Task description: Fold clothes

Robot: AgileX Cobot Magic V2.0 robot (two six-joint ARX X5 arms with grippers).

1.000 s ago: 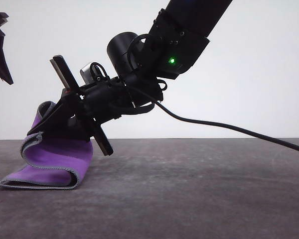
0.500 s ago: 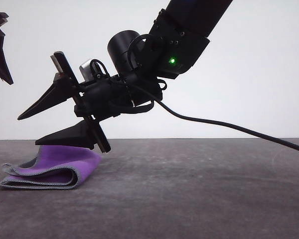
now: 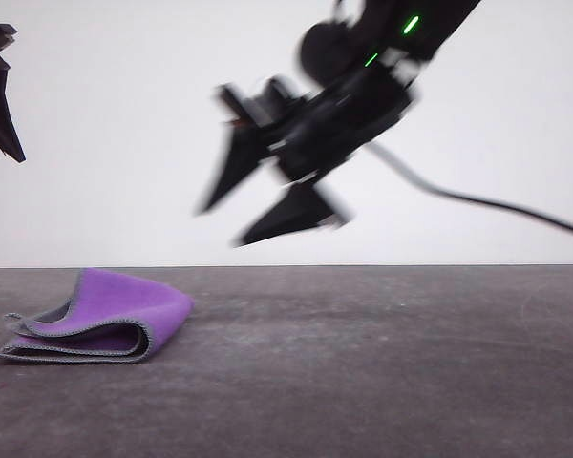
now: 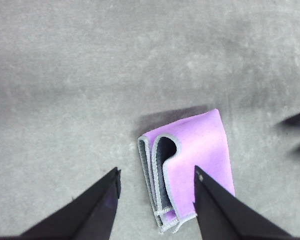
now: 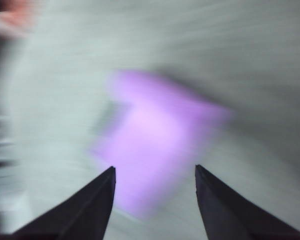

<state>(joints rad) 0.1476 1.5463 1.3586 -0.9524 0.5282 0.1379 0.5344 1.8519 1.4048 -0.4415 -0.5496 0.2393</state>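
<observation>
Since half a second ago, your right gripper (image 3: pixel 224 224) has left its place just above the cloth (image 3: pixel 105 324) and now hangs high over the table (image 3: pixel 382 363), up and off toward the arm's own side, smeared by motion. The cloth looks the same as it did then.

You can see the table as a grey surface running across the whole front view, with a pale wall behind it. Your right arm (image 3: pixel 363 86) reaches in from the upper right, a green light showing on it and a black cable (image 3: pixel 477 200) trailing off to the right edge.

The right gripper's fingers are spread wide with nothing between them; both tips (image 3: pixel 253 237) point down and left, toward the cloth but well apart from it. In the right wrist view (image 5: pixel 155 172) the cloth (image 5: pixel 155 150) is a purple blur beyond the open fingers.

Your left gripper (image 4: pixel 157 175) is also spread wide and empty, held above the table. The cloth (image 4: pixel 195 160) lies beneath and between its tips, nearer the right-hand finger (image 4: pixel 215 210) in that view.

The cloth rests folded on the table, purple outside, dark grey within, its grey hem (image 4: pixel 149 180) stacked in layers.
</observation>
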